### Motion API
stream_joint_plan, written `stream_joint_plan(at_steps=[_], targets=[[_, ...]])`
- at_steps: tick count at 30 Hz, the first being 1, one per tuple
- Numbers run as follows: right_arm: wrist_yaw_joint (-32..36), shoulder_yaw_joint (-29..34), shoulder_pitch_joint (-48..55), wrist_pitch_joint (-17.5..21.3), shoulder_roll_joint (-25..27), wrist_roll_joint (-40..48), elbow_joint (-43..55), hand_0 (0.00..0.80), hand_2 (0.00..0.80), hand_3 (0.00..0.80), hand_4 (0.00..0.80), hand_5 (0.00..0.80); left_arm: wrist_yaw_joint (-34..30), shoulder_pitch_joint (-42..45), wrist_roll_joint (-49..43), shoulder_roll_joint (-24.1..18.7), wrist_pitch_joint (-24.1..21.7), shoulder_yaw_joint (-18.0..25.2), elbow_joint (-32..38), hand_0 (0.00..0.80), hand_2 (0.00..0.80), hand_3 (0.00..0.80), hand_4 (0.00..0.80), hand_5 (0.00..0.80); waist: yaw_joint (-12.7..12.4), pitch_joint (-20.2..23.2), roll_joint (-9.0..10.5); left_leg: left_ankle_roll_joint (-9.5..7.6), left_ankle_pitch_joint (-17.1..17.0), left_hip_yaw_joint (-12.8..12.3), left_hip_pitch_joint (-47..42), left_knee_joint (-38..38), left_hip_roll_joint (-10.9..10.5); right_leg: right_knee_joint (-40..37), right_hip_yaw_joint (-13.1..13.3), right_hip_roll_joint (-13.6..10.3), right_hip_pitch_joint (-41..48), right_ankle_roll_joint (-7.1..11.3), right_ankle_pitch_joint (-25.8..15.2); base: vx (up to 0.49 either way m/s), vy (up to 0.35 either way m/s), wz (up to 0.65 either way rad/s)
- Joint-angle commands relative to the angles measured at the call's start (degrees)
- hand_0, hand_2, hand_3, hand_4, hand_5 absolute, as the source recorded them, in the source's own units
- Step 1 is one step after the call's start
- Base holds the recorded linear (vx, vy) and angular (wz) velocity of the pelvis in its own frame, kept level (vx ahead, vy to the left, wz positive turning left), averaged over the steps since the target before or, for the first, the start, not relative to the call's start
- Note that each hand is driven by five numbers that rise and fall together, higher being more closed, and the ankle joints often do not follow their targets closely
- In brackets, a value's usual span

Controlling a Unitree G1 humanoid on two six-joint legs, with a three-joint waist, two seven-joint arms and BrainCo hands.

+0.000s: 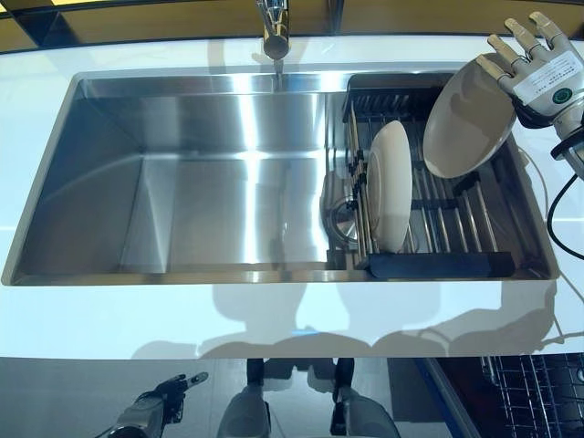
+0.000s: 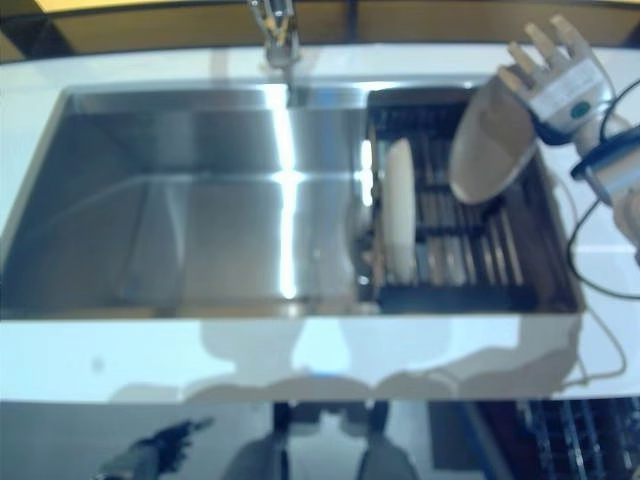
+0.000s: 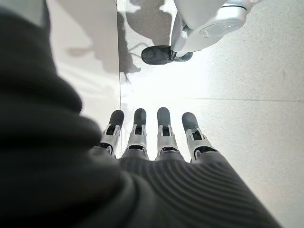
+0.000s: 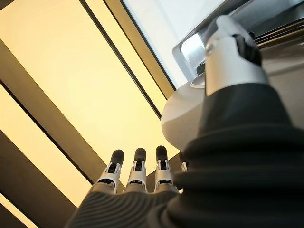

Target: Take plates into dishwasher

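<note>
A white plate [image 1: 465, 123] is tilted above the far right end of the dish rack [image 1: 438, 265], which sits in the right part of the sink. My right hand [image 1: 538, 68] is open at the plate's far rim. In the right wrist view the thumb [image 4: 232, 57] presses on the plate [image 4: 185, 114] while the fingers run straight behind it. A second white plate [image 1: 390, 196] stands on edge at the rack's left side. My left hand [image 1: 155, 411] hangs low in front of the counter, open and empty.
The steel sink basin [image 1: 182, 182] lies left of the rack, with the faucet [image 1: 274, 32] at its far edge. A white counter [image 1: 274, 319] runs along the front. A wire dishwasher basket [image 1: 538, 392] shows below the counter at the lower right.
</note>
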State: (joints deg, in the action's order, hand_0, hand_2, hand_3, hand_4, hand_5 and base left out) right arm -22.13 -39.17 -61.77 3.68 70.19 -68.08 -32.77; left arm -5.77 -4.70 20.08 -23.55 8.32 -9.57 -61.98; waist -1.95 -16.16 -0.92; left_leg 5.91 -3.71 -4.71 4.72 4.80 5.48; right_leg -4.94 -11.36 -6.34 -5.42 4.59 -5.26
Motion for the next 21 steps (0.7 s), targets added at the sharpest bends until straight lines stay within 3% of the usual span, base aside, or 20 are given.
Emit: stream_joint_plan(at_steps=[1, 21], targets=[[-0.39, -2.32, -4.76, -1.26, 1.72, -1.0, 0.17, 0.0, 0.0, 0.0, 0.0, 0.0, -0.27, -1.15, 0.93, -1.7, -0.06, -2.3, -2.29, 0.0, 0.0, 0.0, 0.0, 0.0, 0.85, 1.27, 1.18, -0.15, -0.26, -0.67, 0.61, 0.2, -0.35, -0.06, 1.37, -1.26, -0.41, 4.04, -0.61, 0.0, 0.0, 0.0], [-0.43, -1.62, -3.51, -0.05, 1.24, -2.11, 1.06, 0.0, 0.0, 0.0, 0.0, 0.0, -0.4, -2.04, 1.63, -1.63, 0.07, -2.2, -1.86, 0.0, 0.0, 0.0, 0.0, 0.0, 1.15, 0.19, 0.96, -0.26, -0.06, -0.95, 0.68, 0.2, -0.34, -0.06, 1.72, -1.23, -0.96, 3.85, -0.73, 0.0, 0.0, 0.0]])
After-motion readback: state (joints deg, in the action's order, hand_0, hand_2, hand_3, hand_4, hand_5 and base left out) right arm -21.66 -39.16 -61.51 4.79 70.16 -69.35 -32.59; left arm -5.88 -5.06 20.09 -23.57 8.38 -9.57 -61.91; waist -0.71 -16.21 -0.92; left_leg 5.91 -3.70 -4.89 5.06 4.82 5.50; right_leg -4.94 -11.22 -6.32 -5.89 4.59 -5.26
